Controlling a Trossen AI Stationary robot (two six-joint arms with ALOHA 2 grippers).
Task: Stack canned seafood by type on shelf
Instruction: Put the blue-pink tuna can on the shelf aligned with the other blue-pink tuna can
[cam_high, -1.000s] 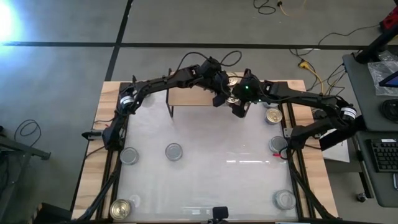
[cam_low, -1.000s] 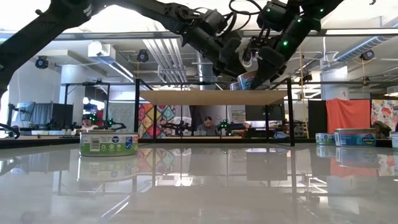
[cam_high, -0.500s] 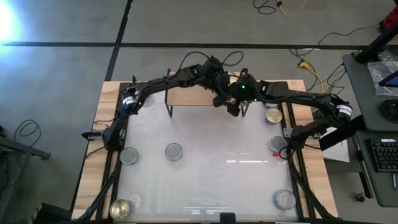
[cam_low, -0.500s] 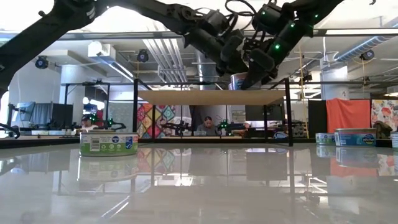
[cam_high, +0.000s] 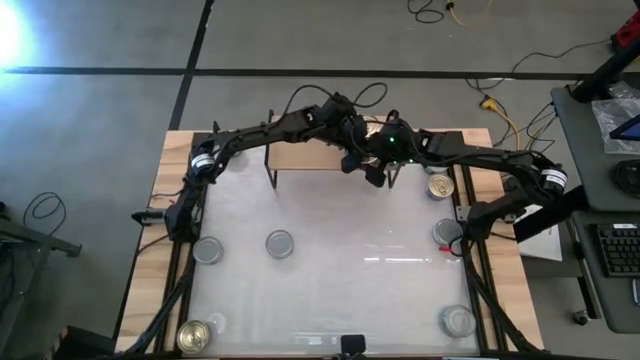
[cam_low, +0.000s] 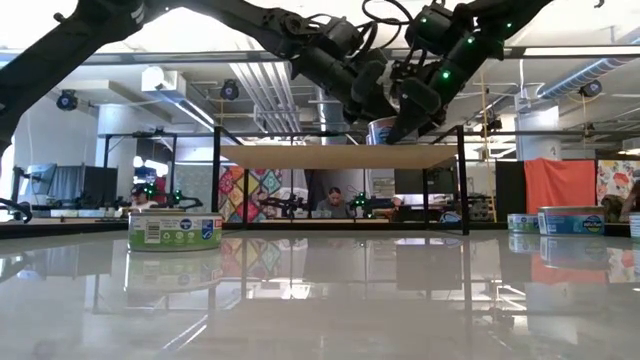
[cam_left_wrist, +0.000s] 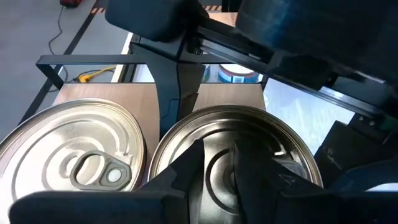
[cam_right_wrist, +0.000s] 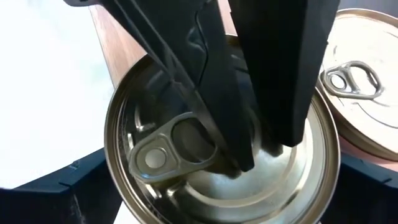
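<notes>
Shelf (cam_high: 300, 158) at table's (cam_high: 330, 270) far edge. Two pull-ring tins side by side on its right end: one (cam_left_wrist: 74, 165) free, one (cam_right_wrist: 217, 149) between the right gripper's (cam_high: 378, 168) fingers, which are wide open. Left gripper (cam_high: 352, 150) just above them; fingers nearly closed. Six more tins on the table.
</notes>
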